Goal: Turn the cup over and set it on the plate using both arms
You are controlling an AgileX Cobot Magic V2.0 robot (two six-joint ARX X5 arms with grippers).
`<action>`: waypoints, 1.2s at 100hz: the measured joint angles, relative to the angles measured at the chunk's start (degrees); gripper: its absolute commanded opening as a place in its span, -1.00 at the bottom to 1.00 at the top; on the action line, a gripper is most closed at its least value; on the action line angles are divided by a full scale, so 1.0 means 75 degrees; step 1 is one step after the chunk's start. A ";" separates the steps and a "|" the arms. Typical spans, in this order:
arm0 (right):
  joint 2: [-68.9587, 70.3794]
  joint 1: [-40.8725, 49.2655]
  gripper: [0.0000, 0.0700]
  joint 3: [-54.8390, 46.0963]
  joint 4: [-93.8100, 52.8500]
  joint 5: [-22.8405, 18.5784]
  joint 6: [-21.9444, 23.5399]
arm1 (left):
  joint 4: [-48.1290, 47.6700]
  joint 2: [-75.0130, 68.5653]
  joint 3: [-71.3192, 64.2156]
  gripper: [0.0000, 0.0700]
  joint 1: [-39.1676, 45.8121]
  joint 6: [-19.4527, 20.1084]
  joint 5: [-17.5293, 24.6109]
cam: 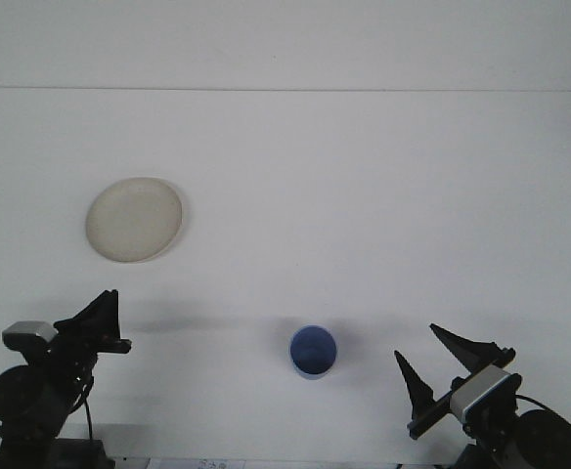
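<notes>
1. Standing mouth-up, the blue cup (313,352) is seen on the table (364,195), untouched.
2. Right gripper (440,363) is spread wide, empty, right of the cup.
3. Left gripper (98,318): finger gap cannot be told.
4. Plate (134,219) is located far-left, well apart.

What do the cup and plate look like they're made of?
Blue cup: likely plastic. The colour is uniform and saturated, the finish matte to slightly satin, with no strong glint. Glazed ceramic can't be ruled out at this resolution.
Plate: off-white and dull with a thin raised rim. It could be plastic or melamine, possibly ceramic; no sharp highlights are visible.
</notes>
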 measured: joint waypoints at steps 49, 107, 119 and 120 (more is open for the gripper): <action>0.0000 0.0000 0.35 0.0000 -0.0006 0.0020 0.0000 | -0.4709 0.5642 0.4913 0.55 -0.3319 0.1527 0.1842; 0.0000 0.0000 0.35 0.0000 -0.0006 0.0020 0.0000 | -0.3917 0.9396 0.6537 0.55 -0.6400 0.1177 0.0385; 0.0000 0.0000 0.35 0.0000 -0.0006 0.0023 0.0000 | -0.3896 0.9891 0.6537 0.55 -0.6525 0.1119 0.0379; 0.0000 0.0000 0.35 0.0000 -0.0006 0.0023 0.0000 | -0.3891 0.9926 0.6537 0.55 -0.6537 0.1113 0.0379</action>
